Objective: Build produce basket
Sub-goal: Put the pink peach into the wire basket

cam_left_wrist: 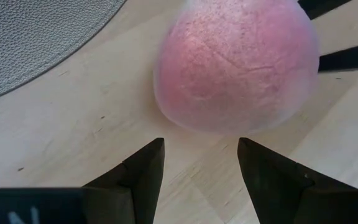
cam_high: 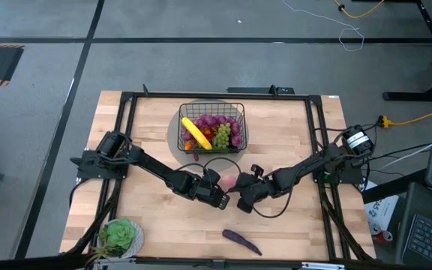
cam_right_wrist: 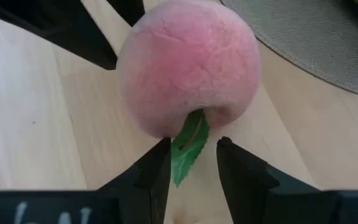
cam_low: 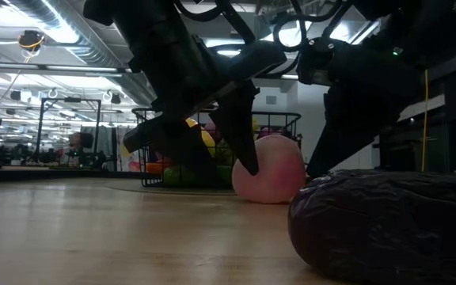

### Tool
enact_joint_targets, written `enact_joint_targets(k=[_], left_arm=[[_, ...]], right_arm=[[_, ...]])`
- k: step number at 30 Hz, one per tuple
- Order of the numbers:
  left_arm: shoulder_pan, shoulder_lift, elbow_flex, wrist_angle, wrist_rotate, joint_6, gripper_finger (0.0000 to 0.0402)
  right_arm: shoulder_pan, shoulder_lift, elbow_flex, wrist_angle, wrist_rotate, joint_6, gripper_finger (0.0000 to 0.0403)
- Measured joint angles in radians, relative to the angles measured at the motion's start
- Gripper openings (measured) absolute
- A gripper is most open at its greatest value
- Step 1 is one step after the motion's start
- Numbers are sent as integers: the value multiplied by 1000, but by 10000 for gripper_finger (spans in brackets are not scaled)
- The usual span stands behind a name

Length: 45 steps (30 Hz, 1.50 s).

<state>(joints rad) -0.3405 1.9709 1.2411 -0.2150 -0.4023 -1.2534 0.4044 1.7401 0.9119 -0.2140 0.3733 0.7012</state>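
We see the peach [cam_high: 230, 182] lying on the bare wood of the table [cam_high: 156, 225], near of the basket [cam_high: 212, 127] and between the two grippers. It is a pink, matt, finely dimpled ball with a faint seam, and a small green leaf [cam_right_wrist: 188, 144] sticks out of its stem end toward the right gripper [cam_right_wrist: 192, 163]. The left gripper [cam_left_wrist: 201, 163] points at it from the left with its two dark fingers spread and stopping just short of the fruit, so it holds nothing. The right gripper comes from the right with its fingers parted on either side of the leaf tip, just short of the fruit; we cannot tell whether they touch the leaf. At the near edge of each wrist picture a few pale letters show on the gripper body, cut off and not readable. The basket, black wire and roughly square, stands on a round grey mat [cam_high: 178, 142] toward the far middle of the table and holds a yellow banana [cam_high: 196, 133], purple grapes [cam_high: 220, 121] and green grapes [cam_high: 222, 136], with some red and orange pieces beneath that we cannot make out. A purple eggplant [cam_high: 242, 241] lies alone near the near edge, right of centre, and a potted green plant [cam_high: 120, 235] sits at the near left corner.
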Motion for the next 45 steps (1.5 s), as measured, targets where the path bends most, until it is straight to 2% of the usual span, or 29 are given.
enact_joint_targets(k=[11, 19, 33, 45], left_arm=[[0, 0, 0, 0, 0, 4, 199], [2, 0, 0, 0, -2, 7, 199], [2, 0, 0, 0, -4, 6, 199], [2, 0, 0, 0, -4, 6, 199]], right_arm=[[-29, 0, 1, -83, -3, -92, 130], [-28, 0, 1, -83, -79, -212, 130], [-36, 0, 21, -109, -53, -318, 130], [-75, 0, 24, -112, -51, -343, 130]])
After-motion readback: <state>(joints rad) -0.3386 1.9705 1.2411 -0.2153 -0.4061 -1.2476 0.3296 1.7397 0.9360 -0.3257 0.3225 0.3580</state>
